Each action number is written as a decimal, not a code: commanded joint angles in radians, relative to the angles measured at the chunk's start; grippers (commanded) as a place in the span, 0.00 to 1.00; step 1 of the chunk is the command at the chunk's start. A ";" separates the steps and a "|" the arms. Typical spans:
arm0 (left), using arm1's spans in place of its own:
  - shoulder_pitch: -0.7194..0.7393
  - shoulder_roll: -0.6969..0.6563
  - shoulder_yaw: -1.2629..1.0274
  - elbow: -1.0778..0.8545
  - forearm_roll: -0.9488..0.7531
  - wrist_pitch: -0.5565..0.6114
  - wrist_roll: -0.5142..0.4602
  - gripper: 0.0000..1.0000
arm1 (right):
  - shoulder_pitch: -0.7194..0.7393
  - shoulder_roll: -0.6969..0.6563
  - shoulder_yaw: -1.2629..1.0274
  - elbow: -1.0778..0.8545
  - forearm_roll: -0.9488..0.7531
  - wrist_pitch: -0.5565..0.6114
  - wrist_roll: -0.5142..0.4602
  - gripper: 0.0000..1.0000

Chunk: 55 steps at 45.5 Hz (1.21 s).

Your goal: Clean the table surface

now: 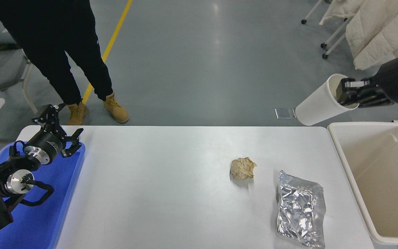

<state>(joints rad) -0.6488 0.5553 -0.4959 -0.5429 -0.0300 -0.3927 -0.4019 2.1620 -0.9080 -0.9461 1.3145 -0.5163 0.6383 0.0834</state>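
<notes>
the table (171, 193) fills the middle of the view, wide and white, with the blue tray (47, 221) at its left end and the cream bin (349, 173) hard against its right end. two bits of litter lie on it toward the right: a crumpled paper ball (243, 168) and, nearer the front edge, a flat foil bag (300, 213), close together but apart.

the right gripper (352, 92) is up in the air past the table's far right corner, pinching the rim of a white cup (318, 102), one finger inside the mouth and one outside. the cup hangs tilted, base pointing down and left, just beyond the bin's far rim. i'd guess it's held by the lip like that so it can simply be let go over the bin, which sits at that end to take the rubbish.

the left gripper (60, 133) is parked over the tray's far end, fingers spread and empty.

a person (57, 52) stands beyond the far left corner.
</notes>
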 commanded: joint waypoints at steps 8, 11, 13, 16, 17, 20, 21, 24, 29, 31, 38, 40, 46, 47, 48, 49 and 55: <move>0.000 0.000 0.000 0.000 0.001 0.000 0.000 1.00 | -0.419 -0.045 0.130 -0.498 -0.025 -0.005 0.007 0.00; 0.000 0.000 0.000 0.000 0.001 0.000 0.000 1.00 | -0.510 -0.040 0.179 -0.593 -0.024 -0.022 0.007 0.00; 0.000 0.000 0.000 0.000 0.001 0.000 0.000 1.00 | -0.572 -0.038 0.211 -0.658 -0.022 -0.043 0.007 0.00; 0.000 0.000 0.000 0.000 -0.001 0.000 0.000 1.00 | -0.677 -0.023 0.268 -0.750 -0.010 -0.089 0.009 0.00; 0.000 0.000 -0.001 0.000 -0.001 0.000 0.000 1.00 | -0.712 -0.012 0.292 -0.776 -0.008 -0.110 0.009 0.00; 0.000 0.000 0.000 0.000 0.001 0.000 0.000 1.00 | -0.813 0.023 0.381 -0.843 -0.008 -0.170 0.009 0.00; 0.000 0.000 0.000 0.000 0.001 0.000 0.000 1.00 | -0.847 0.035 0.410 -0.865 -0.010 -0.192 0.007 0.00; 0.000 0.000 0.000 0.000 -0.001 0.000 0.000 1.00 | -0.947 0.069 0.489 -0.931 -0.008 -0.250 0.007 0.00; 0.000 0.000 0.000 0.000 -0.001 0.000 0.000 1.00 | -1.089 0.167 0.590 -1.060 -0.008 -0.350 0.009 0.00; 0.000 0.000 0.000 0.000 0.001 0.000 0.000 1.00 | -1.134 0.219 0.616 -1.113 -0.008 -0.385 0.007 0.00; 0.000 0.000 0.000 0.000 -0.001 0.000 0.000 1.00 | -1.263 0.389 0.682 -1.293 -0.007 -0.509 0.007 0.00; 0.000 0.000 -0.001 0.000 -0.001 0.000 0.000 1.00 | -1.289 0.428 0.696 -1.321 -0.007 -0.545 0.007 0.00; 0.000 0.000 0.000 0.000 0.001 0.000 0.000 1.00 | -1.353 0.514 0.730 -1.339 -0.005 -0.673 0.007 0.00; 0.000 0.000 0.000 0.000 0.001 0.000 0.000 1.00 | -1.366 0.524 0.733 -1.339 -0.004 -0.698 0.007 0.00; 0.000 0.000 0.000 0.000 -0.001 0.000 0.000 1.00 | -1.376 0.535 0.734 -1.339 -0.001 -0.726 0.007 0.00; 0.000 0.000 -0.001 0.000 0.001 0.000 0.000 1.00 | -1.387 0.549 0.734 -1.338 0.004 -0.750 0.007 0.00; 0.000 0.000 0.000 0.000 0.001 0.000 0.000 1.00 | -1.426 0.636 0.734 -1.338 0.056 -0.868 0.007 0.00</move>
<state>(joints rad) -0.6488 0.5553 -0.4958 -0.5430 -0.0297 -0.3927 -0.4019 0.8533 -0.4336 -0.2532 0.0328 -0.5118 -0.0115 0.0907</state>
